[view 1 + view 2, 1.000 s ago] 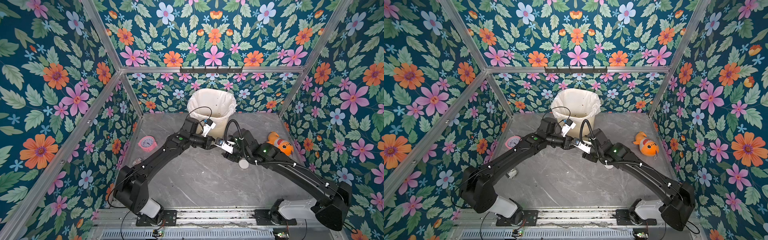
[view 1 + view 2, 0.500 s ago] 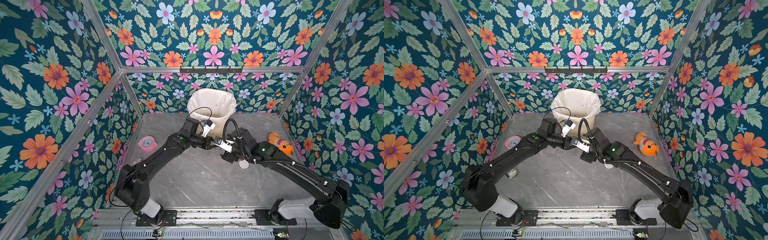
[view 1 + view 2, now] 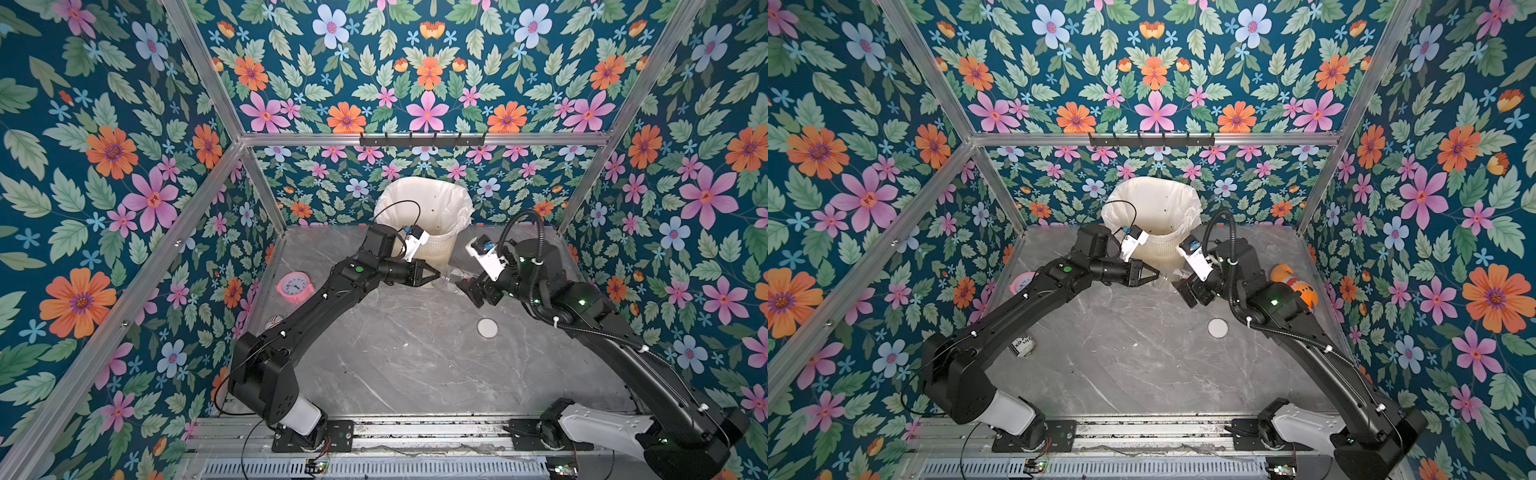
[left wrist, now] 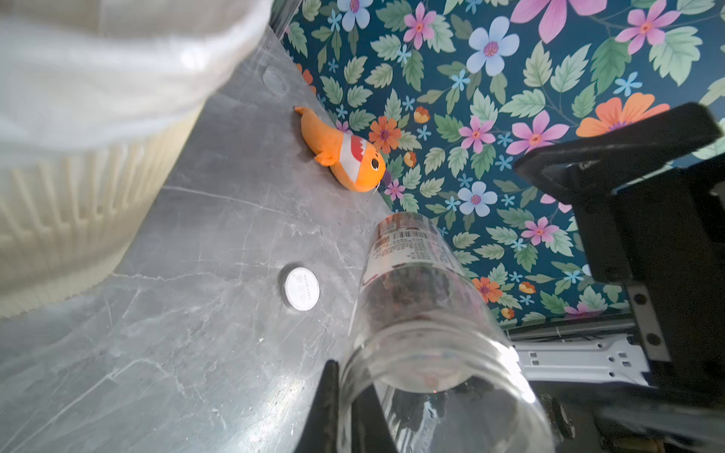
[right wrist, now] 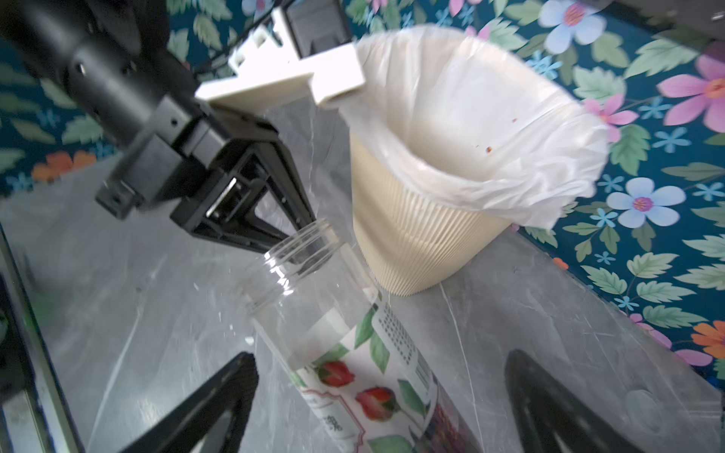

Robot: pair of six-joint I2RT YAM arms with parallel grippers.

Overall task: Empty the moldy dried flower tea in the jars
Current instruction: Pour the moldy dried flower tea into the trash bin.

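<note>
Above the worktop (image 3: 415, 365), beyond a loose white lid (image 3: 487, 328), the right fingers (image 5: 212, 400) spring apart, handing the uncapped jar (image 5: 365, 372), tea (image 4: 408, 290) still inside, to the left fingers (image 5: 288, 176) clamped on its rim; the bin (image 3: 440, 249) behind apparently comes next.

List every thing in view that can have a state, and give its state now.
Jar: uncapped, tilted.
Dried flower tea: inside the jar.
Left end effector: shut on the jar's rim.
Right end effector: open, jaws either side of the jar.
White lid: off, flat on the table.
Translucent lid: off, flat on the table.
Bin: open, bag-lined, flakes on the liner.
</note>
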